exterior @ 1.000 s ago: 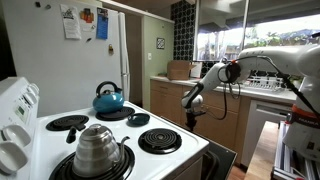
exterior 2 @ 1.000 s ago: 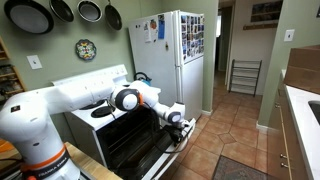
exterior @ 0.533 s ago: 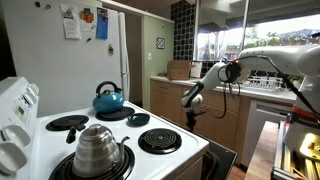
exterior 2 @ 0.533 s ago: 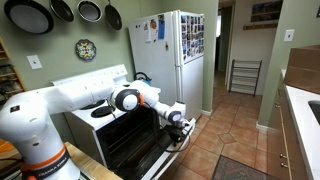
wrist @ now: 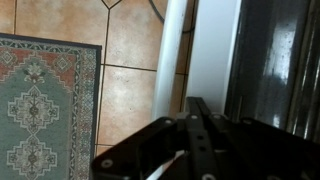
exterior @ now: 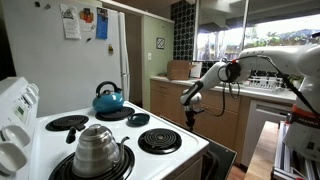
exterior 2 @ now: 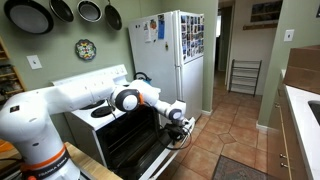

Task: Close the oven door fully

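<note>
Oven door (exterior 2: 150, 158) hangs ajar — gripper (exterior 2: 178, 123) at its outer edge.

Blk glossy oven door (exterior 2: 140, 152) open, tilted down.

Patterned rug (wrist: 45, 110) on tiled floor (wrist: 128, 95)

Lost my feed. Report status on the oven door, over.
End effector at outer edge of oven door, by white handle; gripper shut. Door partly open. Nothing visible blocking its swing.
</note>
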Tool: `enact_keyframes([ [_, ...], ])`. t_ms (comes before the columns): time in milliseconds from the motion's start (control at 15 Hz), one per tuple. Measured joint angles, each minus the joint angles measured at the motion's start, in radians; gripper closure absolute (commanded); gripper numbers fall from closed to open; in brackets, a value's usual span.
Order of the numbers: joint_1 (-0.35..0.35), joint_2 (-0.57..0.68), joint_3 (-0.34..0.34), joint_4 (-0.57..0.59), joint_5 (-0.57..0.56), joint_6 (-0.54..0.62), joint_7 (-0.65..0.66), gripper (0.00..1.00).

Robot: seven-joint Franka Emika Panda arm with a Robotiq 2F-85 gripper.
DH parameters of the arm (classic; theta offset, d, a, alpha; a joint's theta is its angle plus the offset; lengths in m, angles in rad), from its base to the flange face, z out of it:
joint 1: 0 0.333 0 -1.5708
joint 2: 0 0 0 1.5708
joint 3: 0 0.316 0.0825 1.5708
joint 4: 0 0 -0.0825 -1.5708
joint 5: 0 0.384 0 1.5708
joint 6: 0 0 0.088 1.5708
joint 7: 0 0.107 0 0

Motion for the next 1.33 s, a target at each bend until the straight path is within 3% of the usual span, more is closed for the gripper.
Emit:
enact_keyframes([
  [1333, -0.018, -0.002, 0.074, 0.111, -0.001, -0.218, -0.261, 0.96],
])
